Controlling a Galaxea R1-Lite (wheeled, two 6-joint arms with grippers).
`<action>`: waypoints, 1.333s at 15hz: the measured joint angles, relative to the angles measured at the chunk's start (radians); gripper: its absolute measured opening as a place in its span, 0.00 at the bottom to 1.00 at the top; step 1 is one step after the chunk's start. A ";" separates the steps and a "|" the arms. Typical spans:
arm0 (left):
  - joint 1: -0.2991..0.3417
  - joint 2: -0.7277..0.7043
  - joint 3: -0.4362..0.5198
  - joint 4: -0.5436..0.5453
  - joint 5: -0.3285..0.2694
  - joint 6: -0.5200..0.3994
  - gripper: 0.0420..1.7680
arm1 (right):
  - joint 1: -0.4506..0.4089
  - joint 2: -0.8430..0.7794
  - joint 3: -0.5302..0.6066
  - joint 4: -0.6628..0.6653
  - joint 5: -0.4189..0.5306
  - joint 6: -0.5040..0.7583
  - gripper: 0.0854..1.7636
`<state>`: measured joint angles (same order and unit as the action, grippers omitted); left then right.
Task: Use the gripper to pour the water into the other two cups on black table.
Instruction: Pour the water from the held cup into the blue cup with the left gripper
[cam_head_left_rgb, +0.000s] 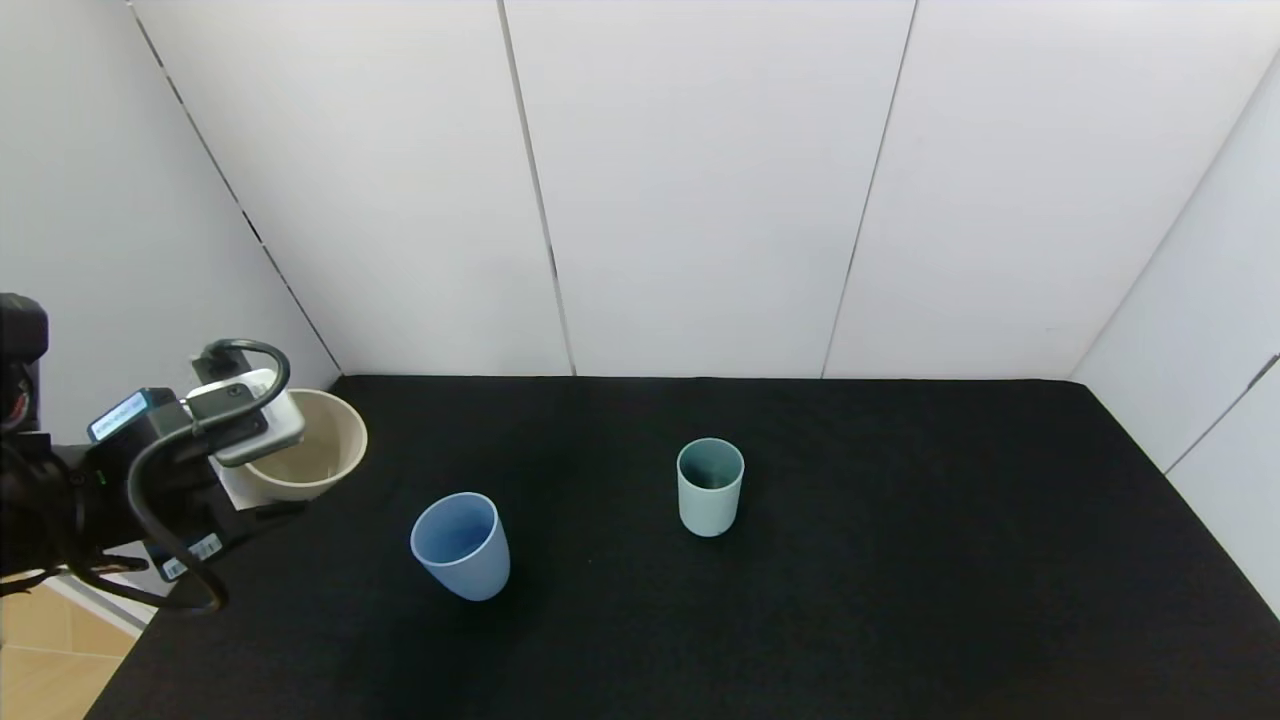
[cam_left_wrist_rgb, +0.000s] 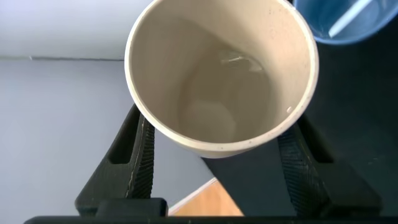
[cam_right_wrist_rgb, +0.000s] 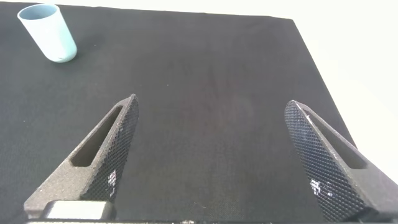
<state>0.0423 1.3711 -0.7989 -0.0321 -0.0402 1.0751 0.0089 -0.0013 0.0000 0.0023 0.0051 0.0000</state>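
Fingers (cam_left_wrist_rgb: 140, 155) of the left gripper (cam_left_wrist_rgb: 214, 158) clamp the beige cup (cam_left_wrist_rgb: 217, 74) between them, far left over the table (cam_head_left_rgb: 900, 560). Blue cup (cam_head_left_rgb: 460, 545) and teal cup (cam_head_left_rgb: 710, 487) stand mid-table. Right gripper (cam_right_wrist_rgb: 214, 155) gapes, holding nothing.

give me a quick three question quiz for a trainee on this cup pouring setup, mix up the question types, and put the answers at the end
1. True or false: the left gripper is shut on the beige plastic tumbler.
2. Which cup stands nearer the held tumbler: A) the light blue plastic tumbler, or B) the pale teal-green tumbler?
3. Fill in: the right gripper is ____ above the matte black table, holding nothing.

Key: 1 true. 2 A. 3 open.
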 joint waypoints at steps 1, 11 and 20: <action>-0.005 0.001 0.012 -0.001 0.002 0.035 0.66 | 0.000 0.000 0.000 0.000 0.000 0.000 0.97; -0.167 0.049 0.044 0.009 0.166 0.151 0.66 | 0.000 0.000 0.000 0.000 0.000 0.000 0.97; -0.197 0.107 0.031 0.002 0.275 0.229 0.66 | 0.000 0.000 0.000 0.001 0.000 -0.001 0.97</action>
<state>-0.1547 1.4783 -0.7683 -0.0298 0.2351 1.3040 0.0089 -0.0013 0.0000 0.0032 0.0053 -0.0009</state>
